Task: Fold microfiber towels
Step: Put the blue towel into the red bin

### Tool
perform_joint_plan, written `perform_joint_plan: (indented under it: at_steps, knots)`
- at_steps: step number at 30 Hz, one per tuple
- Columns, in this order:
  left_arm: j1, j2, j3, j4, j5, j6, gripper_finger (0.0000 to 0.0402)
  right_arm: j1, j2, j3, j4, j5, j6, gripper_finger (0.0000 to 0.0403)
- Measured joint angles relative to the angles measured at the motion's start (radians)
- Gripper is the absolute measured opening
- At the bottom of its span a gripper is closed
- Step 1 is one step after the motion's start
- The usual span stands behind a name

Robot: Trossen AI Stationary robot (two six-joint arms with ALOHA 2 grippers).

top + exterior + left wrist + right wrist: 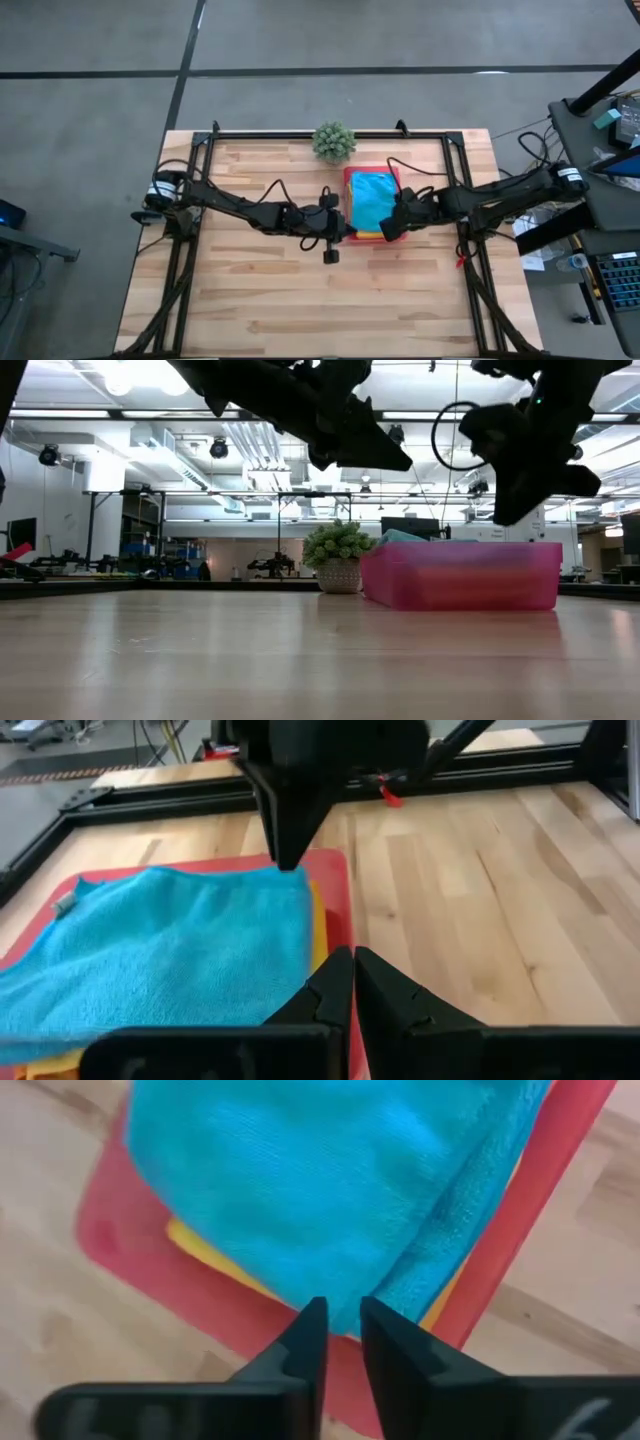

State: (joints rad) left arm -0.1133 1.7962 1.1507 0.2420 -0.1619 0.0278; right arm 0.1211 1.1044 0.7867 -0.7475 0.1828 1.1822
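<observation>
A turquoise towel (pixel 372 200) lies folded on top of a stack in the pink tray (pixel 347 180), far of the table's middle. A yellow towel (pixel 210 1245) peeks out from under it at the tray's near end. My left gripper (pixel 353 975) is shut, hovering by the tray's near left corner and above the tray (pixel 335 890). My right gripper (pixel 340 1330) hangs over the near end of the turquoise towel (pixel 330 1180), tilted down. Its fingers stand slightly apart with nothing between them. In the low view the left gripper is well above the tray (pixel 460 575), the right one only just above it.
A small potted plant (pixel 333 141) stands at the far edge, just left of the tray. Black frame rails (pixel 330 133) run along the table's far edge and both sides. Bare wood (pixel 320 300) stretches across the near half of the table.
</observation>
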Motion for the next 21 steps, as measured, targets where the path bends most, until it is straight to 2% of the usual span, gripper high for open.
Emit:
perform_joint_plan:
  at_steps: [6, 11, 16, 21]
  knots:
    - [-0.001, 0.000, -0.001, -0.008, -0.001, 0.011, 0.0001, -0.001, 0.072, -0.001, 0.000, 0.003, 0.003, 0.0115]
    - [0.000, 0.000, -0.001, -0.008, -0.001, 0.012, 0.0001, -0.003, 0.111, -0.001, 0.008, 0.032, -0.011, 0.0155]
    - [0.000, 0.000, -0.001, -0.007, -0.001, 0.012, 0.0001, -0.006, 0.121, 0.001, 0.028, 0.071, -0.043, 0.0172]
    - [0.000, 0.000, -0.001, -0.006, -0.001, 0.011, 0.0001, -0.019, 0.124, 0.003, 0.042, 0.086, -0.058, 0.0168]
